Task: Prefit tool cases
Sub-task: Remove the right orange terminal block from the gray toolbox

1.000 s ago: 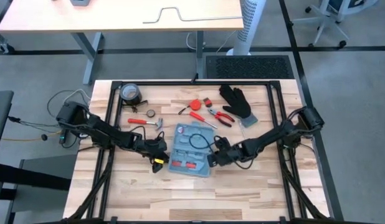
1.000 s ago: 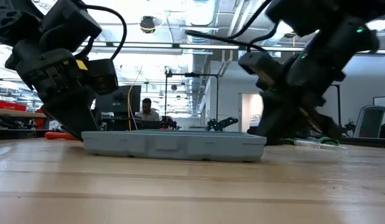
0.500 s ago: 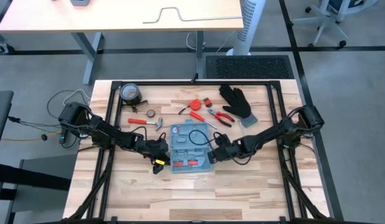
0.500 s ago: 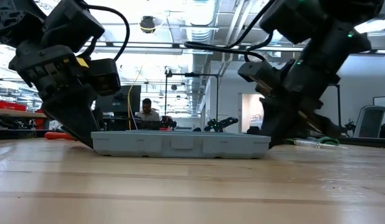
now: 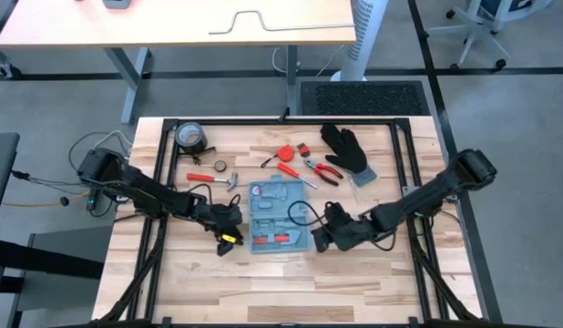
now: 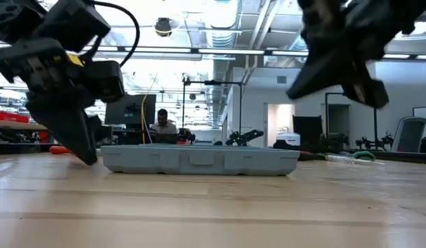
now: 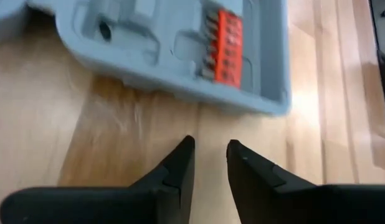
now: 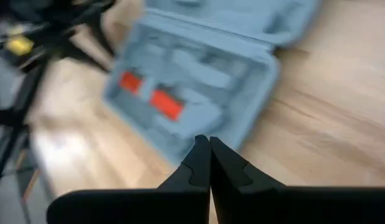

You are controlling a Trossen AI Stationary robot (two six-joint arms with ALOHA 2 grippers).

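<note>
So the left gripper (image 5: 229, 239) sits low on the table just off the left edge of the flat light-blue plastic tool case (image 5: 280, 215), fingers (image 7: 180, 163) only a narrow crack apart and holding nothing; the case lies open and flat right beside it, orange bit strip (image 7: 223, 51) showing in the grey-blue moulded slots. On the other side the right gripper (image 5: 320, 240) hangs just off the case's right edge, lifted clear of the wood, fingers pinched fully together and empty. My read: the case is squared up between the two arms, but the loose red-handled hand tools (image 5: 304, 164) farther up the table aren't in their slots yet; most of the fitting looks left to do.
</note>
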